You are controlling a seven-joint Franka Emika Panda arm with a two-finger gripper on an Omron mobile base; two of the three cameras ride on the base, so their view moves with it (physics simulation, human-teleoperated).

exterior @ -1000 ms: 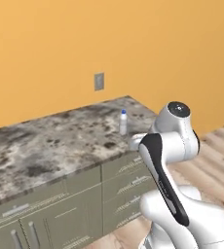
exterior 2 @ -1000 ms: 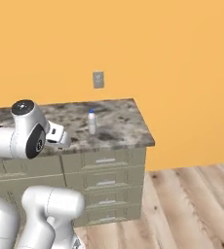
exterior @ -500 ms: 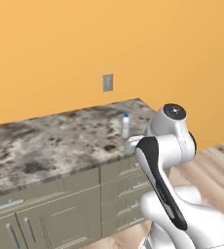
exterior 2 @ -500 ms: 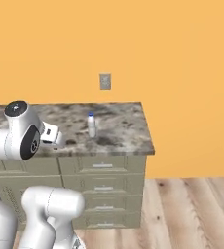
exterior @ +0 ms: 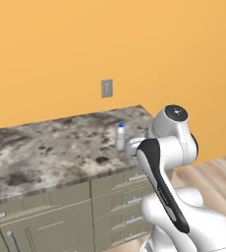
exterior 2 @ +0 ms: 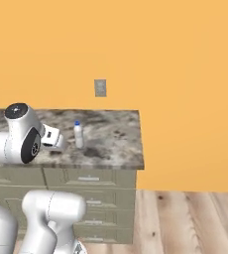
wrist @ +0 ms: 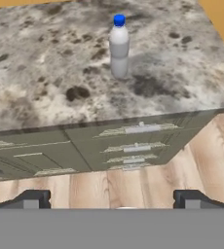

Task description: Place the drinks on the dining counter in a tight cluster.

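So the big thing here is the dining counter [exterior: 46, 152], speckled granite top over olive-grey drawer fronts, with the orange wall and a grey outlet plate [exterior 2: 100, 88] behind it. In the hand view the counter takes up the top half, with its drawer fronts below and the wood floor [wrist: 133, 182] at 6 o'clock.

The arm is tucked in close to the counter's near edge, not over the top yet. The gripper [wrist: 114, 198] has its jaws spread as wide as they go with nothing between them.

The small white blue-capped bottle [wrist: 119, 46] stands upright at about 12 o'clock in the hand view, near the counter's end.

My read: this looks like the approach stage, lining up on a drink before any grab. The next move probably needs the hand lifted over the counter edge, levelled with the bottle's body, then closed gently so it doesn't tip.
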